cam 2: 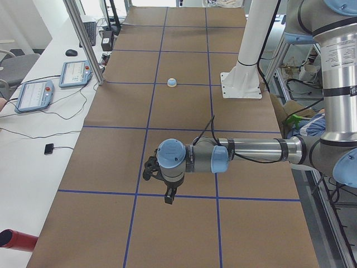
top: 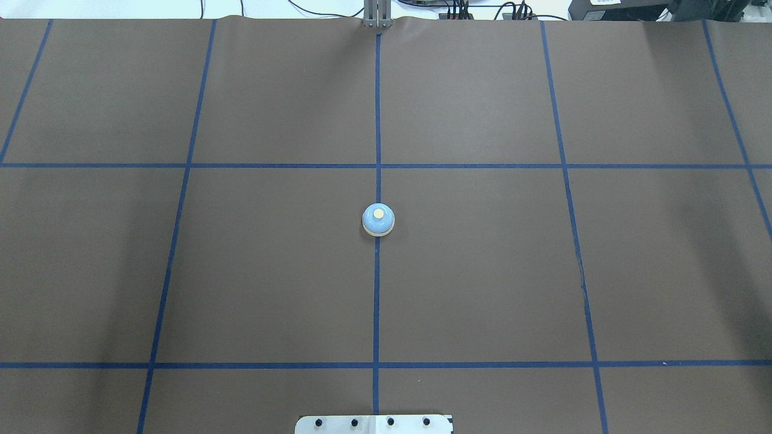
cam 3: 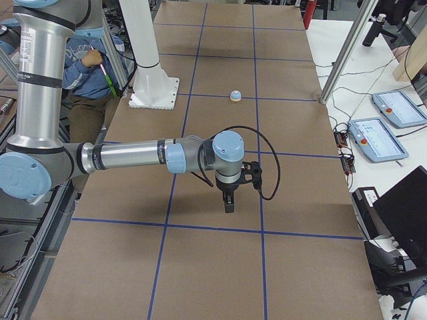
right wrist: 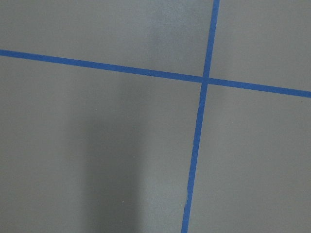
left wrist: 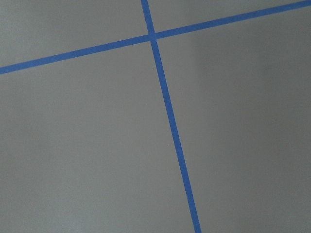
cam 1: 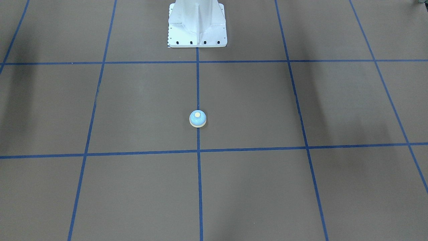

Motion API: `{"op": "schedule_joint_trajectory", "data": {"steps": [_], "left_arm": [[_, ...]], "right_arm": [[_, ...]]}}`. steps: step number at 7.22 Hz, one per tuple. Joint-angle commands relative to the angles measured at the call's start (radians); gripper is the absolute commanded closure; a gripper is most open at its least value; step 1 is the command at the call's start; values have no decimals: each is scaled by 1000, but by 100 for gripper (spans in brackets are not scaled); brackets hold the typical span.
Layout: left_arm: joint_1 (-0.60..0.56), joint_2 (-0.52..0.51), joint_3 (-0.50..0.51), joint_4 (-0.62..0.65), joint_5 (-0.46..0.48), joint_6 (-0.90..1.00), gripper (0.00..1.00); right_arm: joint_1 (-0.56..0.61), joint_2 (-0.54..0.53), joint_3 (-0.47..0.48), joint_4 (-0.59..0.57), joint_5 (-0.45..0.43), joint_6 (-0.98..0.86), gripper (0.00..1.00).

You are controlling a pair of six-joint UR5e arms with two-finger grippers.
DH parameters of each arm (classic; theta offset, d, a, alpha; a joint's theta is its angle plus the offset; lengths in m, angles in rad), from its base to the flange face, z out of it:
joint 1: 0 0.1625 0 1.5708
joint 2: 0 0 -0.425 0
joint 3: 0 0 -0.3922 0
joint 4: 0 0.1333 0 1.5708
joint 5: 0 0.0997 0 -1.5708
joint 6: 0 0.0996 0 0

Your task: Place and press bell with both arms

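Observation:
The light-blue bell [top: 378,219] with its cream button stands upright on the table's centre tape line; it also shows in the front view [cam 1: 197,118], the left side view [cam 2: 172,82] and the right side view [cam 3: 235,95]. My left gripper [cam 2: 168,198] hangs high above the table, far from the bell, seen only in the left side view. My right gripper [cam 3: 228,203] hangs likewise, seen only in the right side view. I cannot tell whether either is open or shut. Both wrist views show only bare table and tape.
The white pedestal [cam 1: 197,25] is bolted at the robot's side of the brown table [top: 482,271], which is marked with blue tape lines. Teach pendants [cam 2: 34,94] lie on the side bench. A person [cam 3: 90,67] sits behind the robot.

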Motion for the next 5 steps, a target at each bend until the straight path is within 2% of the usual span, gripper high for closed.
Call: {"op": "schedule_joint_trajectory", "data": {"steps": [1, 2, 5], "left_arm": [[-5, 0, -20, -1, -2, 3, 0], [-8, 0, -58, 4, 4, -2, 0], [-13, 21, -74, -10, 2, 1, 0]], "right_arm": [[1, 1, 11, 1, 29, 2, 0], [-1, -1, 5, -6, 30, 2, 0], [1, -36, 24, 4, 32, -8, 0]]}}
